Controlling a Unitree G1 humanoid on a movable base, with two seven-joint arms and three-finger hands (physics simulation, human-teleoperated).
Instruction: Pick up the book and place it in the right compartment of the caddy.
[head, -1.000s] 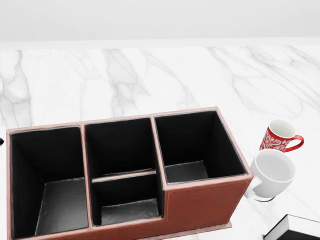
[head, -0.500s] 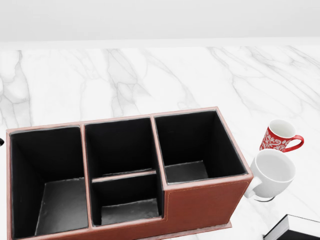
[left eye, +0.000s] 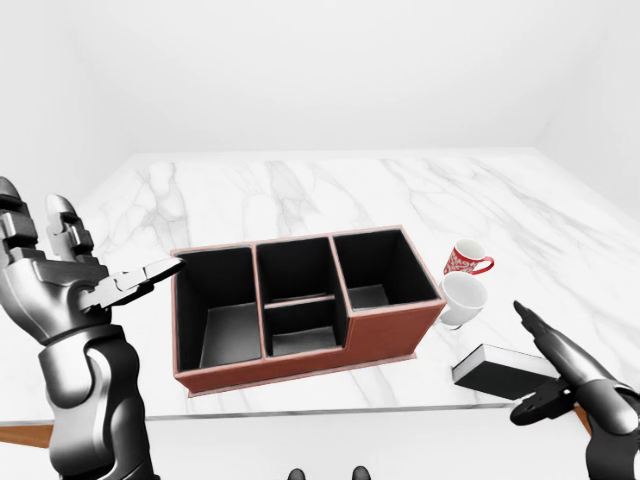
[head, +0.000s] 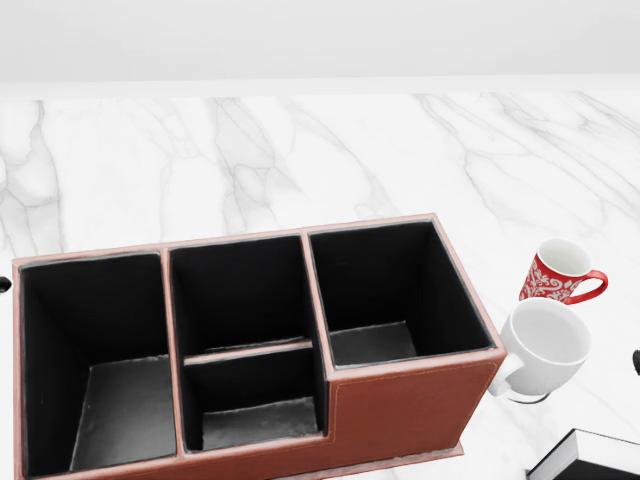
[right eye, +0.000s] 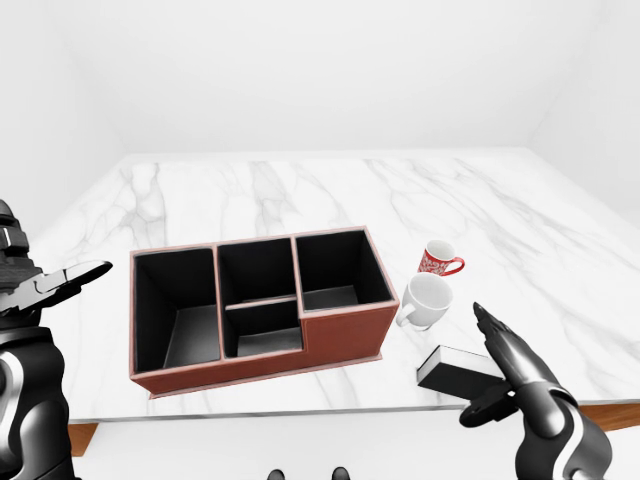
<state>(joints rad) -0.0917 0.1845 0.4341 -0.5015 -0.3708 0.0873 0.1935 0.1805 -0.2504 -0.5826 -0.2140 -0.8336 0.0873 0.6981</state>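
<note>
The brown caddy (left eye: 392, 326) with black compartments stands mid-table in the left-eye view; its right compartment (head: 384, 292) holds nothing. The black book (left eye: 492, 367) lies flat on the marble to the caddy's lower right, near the table's near edge. Just right of the book, and slightly over it, hovers my right hand (left eye: 545, 372), fingers spread open and holding nothing. My left hand (left eye: 110, 258) is raised and open to the left of the caddy, one fingertip near its upper left corner. The head view shows only a corner of the book (head: 586, 456).
A red patterned mug (left eye: 465, 259) and a white mug (left eye: 462, 299) stand right of the caddy, just above the book. The marble table (left eye: 300, 190) stretches toward the top of the view; its near edge (left eye: 330, 411) runs below caddy and book.
A dark tip of my right hand has come into the head view at its right edge. Caddy, mugs and book have not moved.
</note>
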